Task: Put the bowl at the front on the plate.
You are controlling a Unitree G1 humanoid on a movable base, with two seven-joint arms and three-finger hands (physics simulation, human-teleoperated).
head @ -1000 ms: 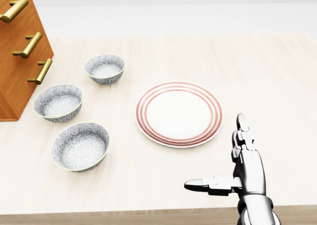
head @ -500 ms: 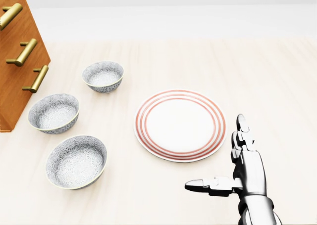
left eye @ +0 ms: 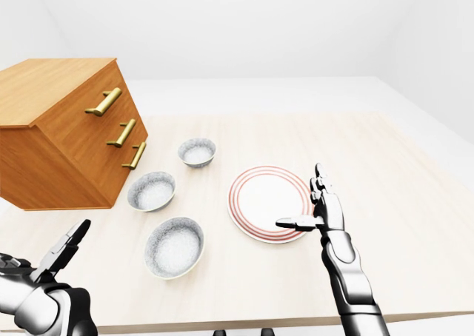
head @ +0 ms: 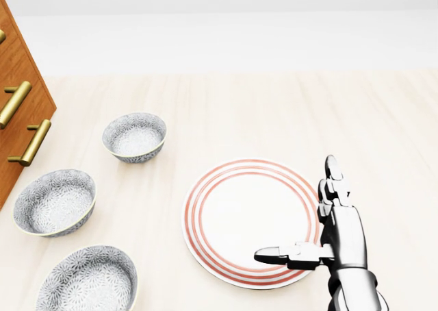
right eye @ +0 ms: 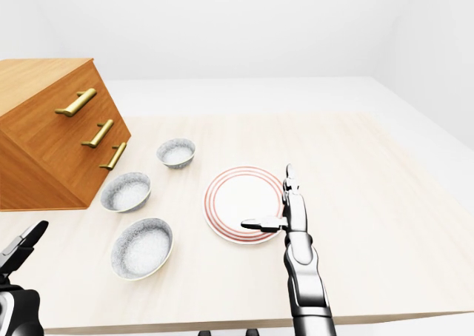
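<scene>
Three grey patterned bowls stand in a slanting row left of the plate: the top one (head: 135, 137), the middle one (head: 55, 201), and the lowest, nearest one (head: 87, 282), cut by the head view's bottom edge. The white plate (head: 239, 215) with red rings lies flat on the table. My right hand (head: 298, 212) is open and empty, thumb pointing left, hovering over the plate's lower right rim. At the bottom left of the left-eye view my left hand (left eye: 44, 247) is open with its fingers together, well left of and below the nearest bowl (left eye: 175, 246).
A wooden chest of drawers (left eye: 67, 136) with brass handles stands tilted at the table's left, close to the top two bowls. The pale wooden table (left eye: 370, 173) reaches right of the plate; its near edge (left eye: 244, 323) runs along the bottom of the left-eye view.
The camera has moved toward the table: bowls, plate and chest slid down in the head view. My right hand keeps its pose and now overlaps the plate's rim.
</scene>
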